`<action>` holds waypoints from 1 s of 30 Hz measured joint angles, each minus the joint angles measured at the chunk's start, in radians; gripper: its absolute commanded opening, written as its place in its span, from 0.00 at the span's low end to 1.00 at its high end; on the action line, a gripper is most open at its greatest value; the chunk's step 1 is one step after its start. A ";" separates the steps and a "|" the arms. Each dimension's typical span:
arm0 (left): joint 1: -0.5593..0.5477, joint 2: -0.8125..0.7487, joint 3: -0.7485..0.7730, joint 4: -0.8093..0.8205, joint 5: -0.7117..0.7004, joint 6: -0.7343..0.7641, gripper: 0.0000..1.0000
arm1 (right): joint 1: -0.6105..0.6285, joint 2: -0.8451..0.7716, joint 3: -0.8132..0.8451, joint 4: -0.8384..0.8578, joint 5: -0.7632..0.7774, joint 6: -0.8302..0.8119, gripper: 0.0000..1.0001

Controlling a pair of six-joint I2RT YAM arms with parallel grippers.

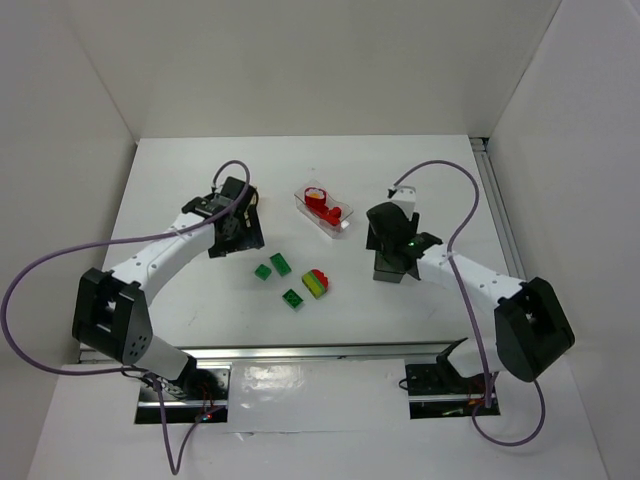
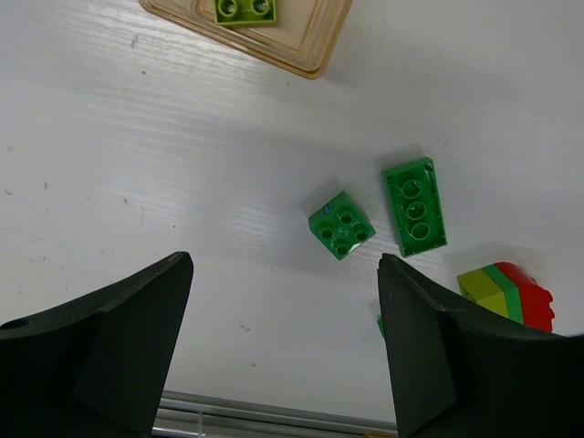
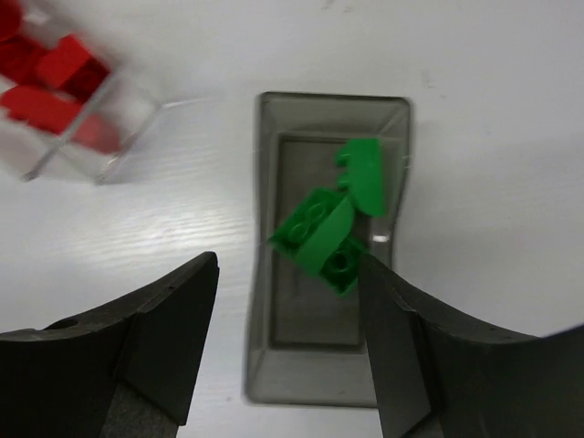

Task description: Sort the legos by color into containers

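Note:
My right gripper (image 3: 290, 265) is open above the dark grey container (image 3: 315, 319). A green lego (image 3: 324, 233) lies tilted in it, close to my right finger, with another green piece (image 3: 365, 173) behind. My left gripper (image 2: 285, 265) is open over bare table. Ahead of it lie a square green lego (image 2: 341, 224), a long green lego (image 2: 415, 206) and a stack of yellow-green, green and red legos (image 2: 506, 292). The tan container (image 2: 301, 50) holds a yellow-green lego (image 2: 245, 9). From above, three green legos (image 1: 280, 263) and the stack (image 1: 318, 283) lie mid-table.
The clear container (image 1: 340, 222), with several red legos (image 1: 322, 204) in it, stands at the back between the arms; its corner (image 3: 91, 137) shows in the right wrist view. White walls enclose the table. A metal rail (image 1: 300, 352) runs along the near edge.

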State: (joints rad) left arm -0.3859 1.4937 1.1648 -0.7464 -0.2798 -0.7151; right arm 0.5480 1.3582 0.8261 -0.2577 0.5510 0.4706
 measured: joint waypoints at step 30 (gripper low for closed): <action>0.246 -0.246 0.033 -0.079 -0.008 -0.070 0.91 | 0.443 0.729 0.596 0.034 -0.312 -0.253 0.37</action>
State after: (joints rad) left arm -0.1398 1.2472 1.1976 -0.8249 -0.2878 -0.7849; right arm 0.9905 2.0872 1.4220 -0.2234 0.2394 0.2180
